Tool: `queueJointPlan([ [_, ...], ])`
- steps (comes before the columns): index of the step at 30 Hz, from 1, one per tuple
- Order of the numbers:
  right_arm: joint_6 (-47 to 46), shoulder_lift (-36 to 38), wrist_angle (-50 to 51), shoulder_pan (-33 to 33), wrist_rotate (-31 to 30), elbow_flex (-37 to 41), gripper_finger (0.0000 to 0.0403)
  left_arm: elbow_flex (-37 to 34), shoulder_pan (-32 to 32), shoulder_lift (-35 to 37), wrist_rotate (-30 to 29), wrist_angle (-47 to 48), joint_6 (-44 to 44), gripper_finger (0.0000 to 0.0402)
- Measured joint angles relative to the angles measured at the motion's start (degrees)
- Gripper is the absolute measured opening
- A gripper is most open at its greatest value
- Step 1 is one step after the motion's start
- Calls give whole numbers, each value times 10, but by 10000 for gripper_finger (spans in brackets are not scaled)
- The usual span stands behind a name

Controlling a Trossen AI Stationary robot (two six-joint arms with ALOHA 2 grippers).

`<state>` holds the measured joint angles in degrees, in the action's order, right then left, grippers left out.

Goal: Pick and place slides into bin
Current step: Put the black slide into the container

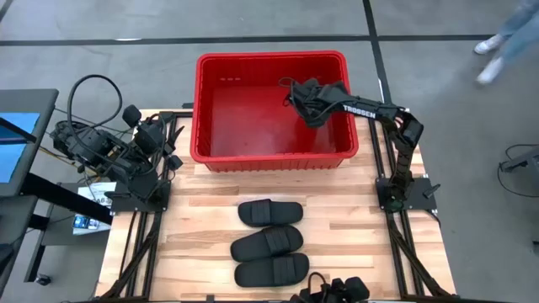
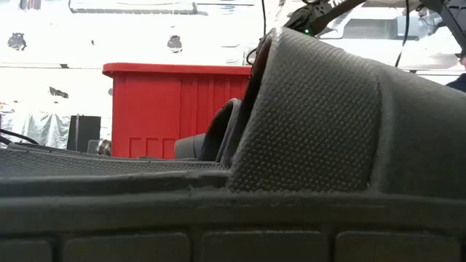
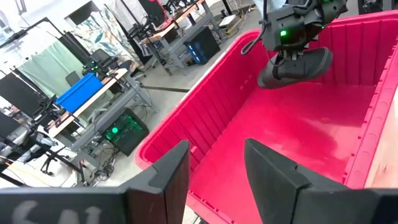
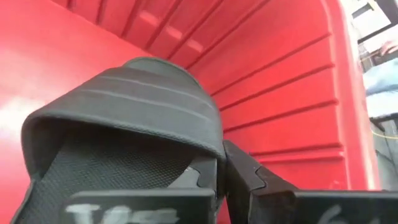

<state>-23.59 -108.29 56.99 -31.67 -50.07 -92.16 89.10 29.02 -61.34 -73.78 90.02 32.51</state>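
Jaws of the right gripper (image 1: 310,103) are clamped on one of the slides (image 3: 297,66), hanging over the far right part of the bin (image 1: 202,109), above its floor and inside the rim. Its long axis seems to run roughly front to back, though the arm hides much of it. For a release, straight down is clear red floor. Three slides (image 1: 269,242) lie on the table near the front. Left gripper (image 3: 217,180), jaws apart, waits at the bin's left.
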Motion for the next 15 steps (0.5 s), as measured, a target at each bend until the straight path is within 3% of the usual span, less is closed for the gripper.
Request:
queueJointPlan([
  [15, 1, 1, -24, -11, 7, 7, 0, 0, 0, 0, 0, 0, 0, 144],
])
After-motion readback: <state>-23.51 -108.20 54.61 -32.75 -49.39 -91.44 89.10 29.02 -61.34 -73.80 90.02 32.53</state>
